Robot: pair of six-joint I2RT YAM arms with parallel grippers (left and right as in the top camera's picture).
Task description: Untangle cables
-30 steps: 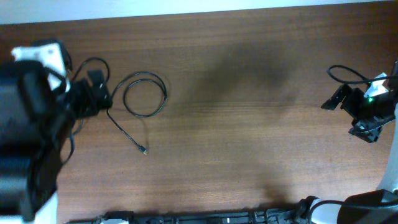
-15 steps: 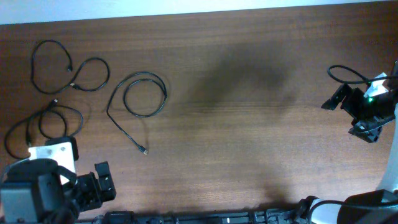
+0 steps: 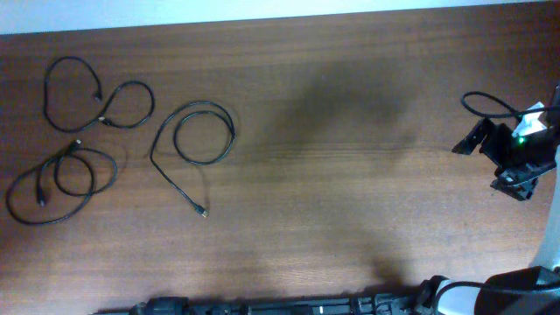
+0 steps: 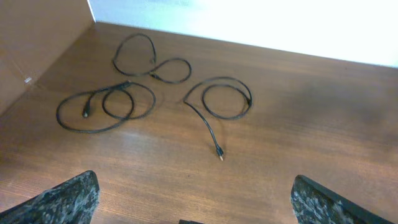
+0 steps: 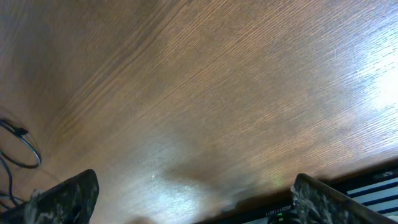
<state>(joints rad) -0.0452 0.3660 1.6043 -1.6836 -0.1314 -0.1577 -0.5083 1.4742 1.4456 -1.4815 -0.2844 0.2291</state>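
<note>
Left claw (image 4: 193,186) is standing fully open and is holding nothing; only its two finger ends are showing at the lower corners of the left wrist view, above bare table (image 3: 350,175).

All three cables are lying ahead of this claw as separate pieces.
- Farthest to the claw's left, the double-loop cable (image 4: 109,91) is resting flat, its long axis running across the claw's line of reach.
- Ahead-left and farthest away, the figure-eight cable (image 4: 152,74) is lying with its long axis also crosswise. Its lower edge is sitting just beside one end of the double-loop cable; whether the two are touching cannot be told.
- Nearly straight ahead, the single-loop cable (image 4: 205,123) is lying apart from the others. Its straight tail is pointing back toward the claw and is ending in a metallic tip (image 4: 219,157), the nearest part of any cable.

Right claw (image 5: 193,186) is also standing fully open and empty, hovering over bare wood well apart from every cable. The left arm is therefore judged the nearer one for any further separating move, most likely at the close pair on its left.

View differences: the overhead view is showing all three cables and the right arm but not the left claw, while the left wrist view is giving the approach line. The right wrist view is showing part of the single-loop cable at its left edge.
</note>
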